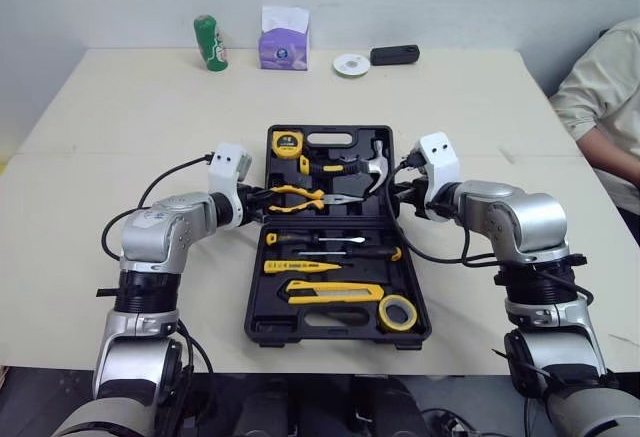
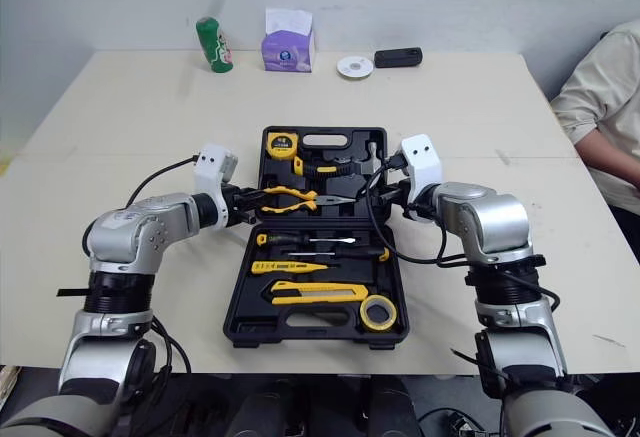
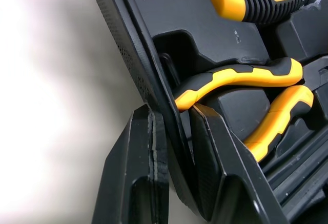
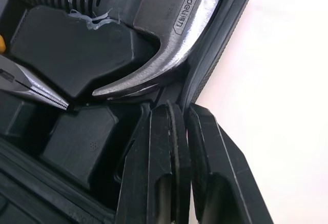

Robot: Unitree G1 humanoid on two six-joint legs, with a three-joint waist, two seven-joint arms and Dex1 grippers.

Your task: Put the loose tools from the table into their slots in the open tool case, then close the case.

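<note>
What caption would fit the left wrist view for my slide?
Left gripper clamps the tool case wall beside the yellow-handled pliers.

The left gripper (image 3: pixel 173 115) pinches the wall of the black tool case (image 3: pixel 124 29). Yellow and black pliers (image 3: pixel 241 75) lie just inside.

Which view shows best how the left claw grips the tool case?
Left wrist view: the left claw pinches a side wall of the tool case between its fingers, one outside, one inside beside the pliers. Both eye views show that claw at the case's left edge, with the fingers too small to judge.
</note>
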